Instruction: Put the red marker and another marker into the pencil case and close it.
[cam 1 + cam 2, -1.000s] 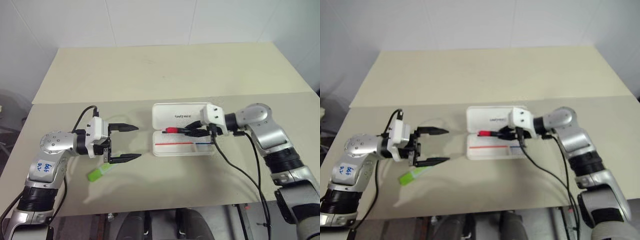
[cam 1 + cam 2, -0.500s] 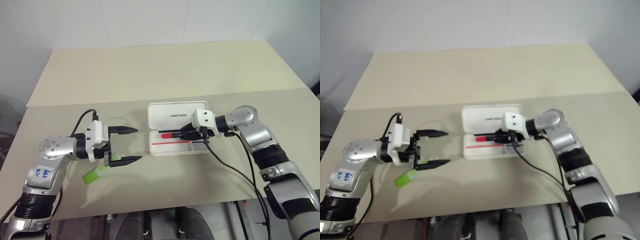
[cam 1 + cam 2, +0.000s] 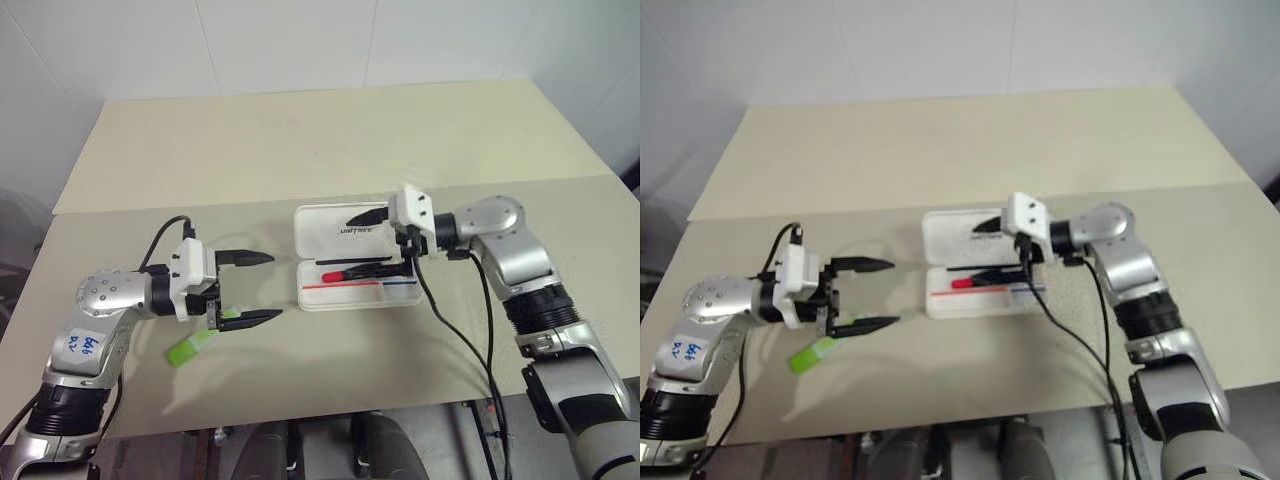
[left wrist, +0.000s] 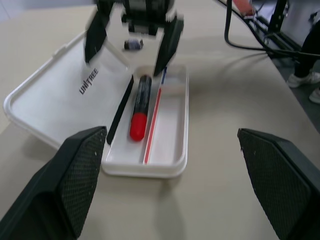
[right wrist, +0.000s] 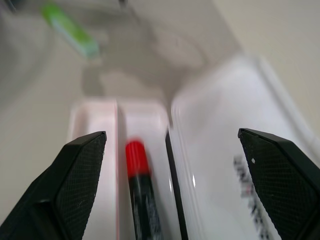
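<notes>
Leftmost on the beige worktop (image 3: 300, 150), the green highlighter (image 3: 194, 347) lies flat, just below the left gripper (image 3: 262, 288), whose black fingers are spread wide and hold nothing. Right of it, the white pencil case (image 3: 335, 225) sits open, lid laid back flat. Inside its tray lies the red marker (image 3: 352, 271), cap toward the left. Above the case's right end hovers the right gripper (image 3: 372, 240), fingers parted wide, empty.
</notes>
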